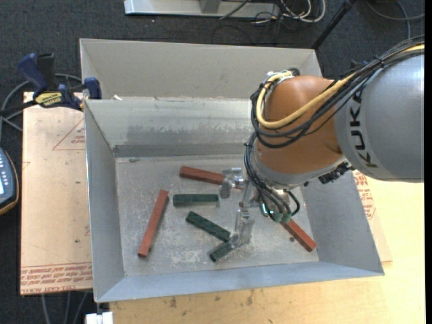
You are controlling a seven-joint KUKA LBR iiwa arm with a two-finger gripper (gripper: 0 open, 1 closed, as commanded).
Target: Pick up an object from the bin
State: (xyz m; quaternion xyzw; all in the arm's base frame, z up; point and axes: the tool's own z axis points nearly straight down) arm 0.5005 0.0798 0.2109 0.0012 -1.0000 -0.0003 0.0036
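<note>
The gripper (pixel 237 206) hangs low over the middle of the bin floor, its two metal fingers (pixel 241 227) spread apart and pinching nothing. One finger points to 12 o'clock, the other to 6 o'clock.

The tip of the lower finger comes down at the upper end of a short dark green block (pixel 221 252), which lies tilted at 7 o'clock from the gripper. Whether they touch cannot be told. The upper finger sits just beside the right end of a red-brown bar (pixel 201 175) at 11 o'clock.

At 9 o'clock a dark green bar (pixel 196 198) lies flat. A second green bar (pixel 208 226) slants at 8 o'clock, close to the short block. At 4 o'clock a red-brown stick (pixel 299 235) runs out from under the arm's orange cover (pixel 297 130). A long red-brown bar (pixel 153 223) lies well apart, far out at 9 o'clock.

The grey metal bin (pixel 101 201) has sloping walls and a scuffed, whitish-flecked floor. It stands on light wooden boards, with cables (pixel 300 2) at 12 o'clock.
</note>
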